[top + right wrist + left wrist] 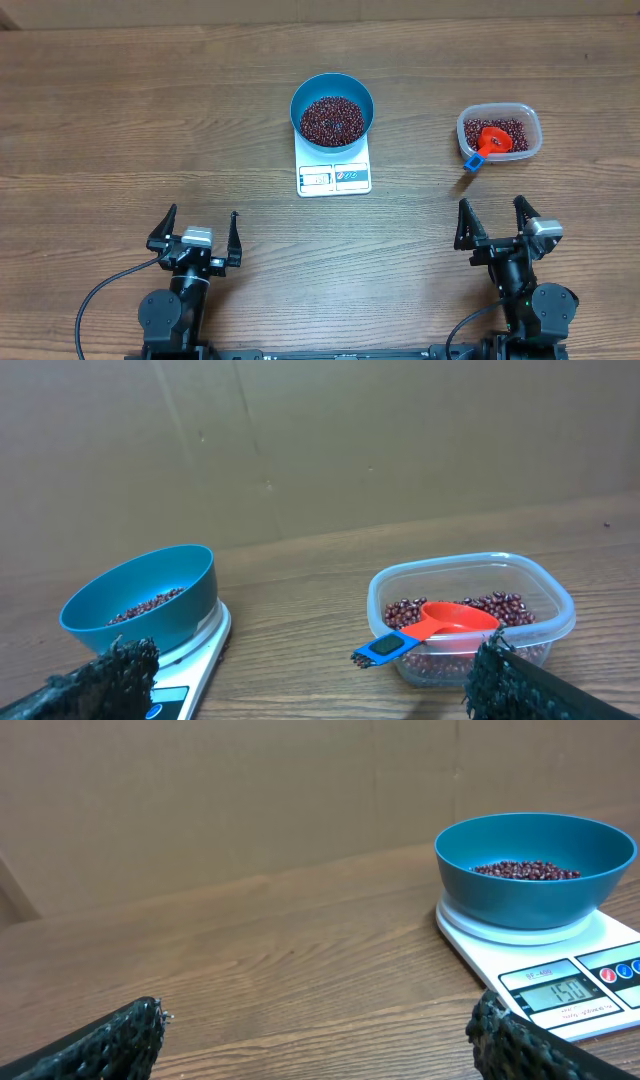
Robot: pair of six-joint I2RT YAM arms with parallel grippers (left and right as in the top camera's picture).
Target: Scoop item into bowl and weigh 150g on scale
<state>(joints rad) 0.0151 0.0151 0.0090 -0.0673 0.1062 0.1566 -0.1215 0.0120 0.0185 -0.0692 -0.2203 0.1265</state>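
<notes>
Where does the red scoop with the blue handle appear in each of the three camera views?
Overhead: right side, upper half; the red scoop lies in the clear tub, with its handle over the near-left rim.
Left wrist: not in it.
Right wrist: lower right of centre; the scoop is in the tub, handle pointing left.
Shared landmark: the blue bowl on the white scale, seen in all three.

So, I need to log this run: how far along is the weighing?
Looks done: beans sit in the bowl on the scale, whose display seems to read 150. In hand: nothing; the scoop lies in the tub, left gripper and right gripper open. Left: seemingly nothing.
</notes>
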